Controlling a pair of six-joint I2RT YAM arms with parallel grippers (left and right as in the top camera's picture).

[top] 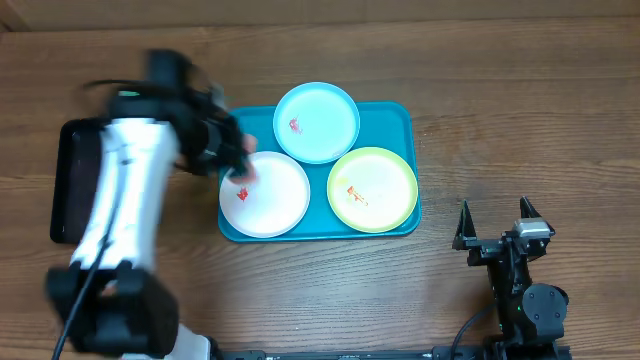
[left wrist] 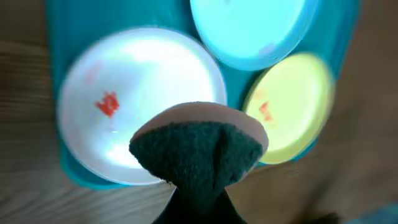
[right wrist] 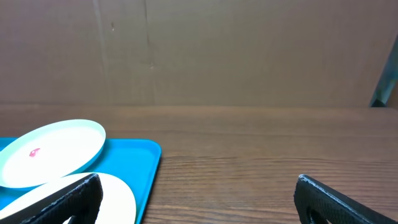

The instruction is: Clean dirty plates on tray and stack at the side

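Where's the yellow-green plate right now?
In the overhead view, the yellow-green plate lies in the lower right corner of the tray, right of the white plate and below the light blue plate.

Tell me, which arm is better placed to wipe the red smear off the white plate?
Left. The left gripper holds a sponge over the white plate, near the smear. The right gripper sits open and empty, off the tray.
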